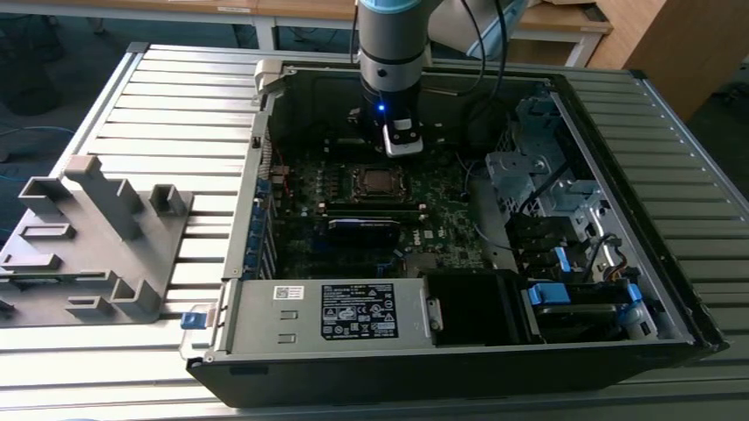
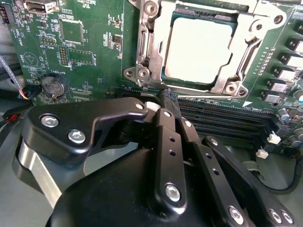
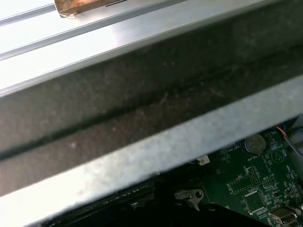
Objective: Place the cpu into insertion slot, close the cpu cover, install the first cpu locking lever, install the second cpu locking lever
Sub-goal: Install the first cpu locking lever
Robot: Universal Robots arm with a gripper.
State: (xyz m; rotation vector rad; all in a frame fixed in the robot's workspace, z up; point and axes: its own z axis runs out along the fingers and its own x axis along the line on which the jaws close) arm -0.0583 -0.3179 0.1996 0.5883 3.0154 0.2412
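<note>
Inside an open computer case (image 1: pixel 468 375), the cpu (image 2: pixel 196 49) lies in the insertion slot (image 2: pixel 187 81). The cpu cover (image 2: pixel 147 52) is lowered around the cpu. The tool (image 2: pixel 168 98), fingers drawn together with nothing visible between them, sits at the insertion slot's edge.

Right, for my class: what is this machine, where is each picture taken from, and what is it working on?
A grey robot arm reaches into an open black computer case on a slatted metal table; that is the exterior view. Both wrist views come from cameras on the arm. The second wrist view shows its black gripper, shut, over the green motherboard beside the square grey metallic cpu, which the silvery cpu cover frames. A grey plastic fixture lies on the table.
</note>
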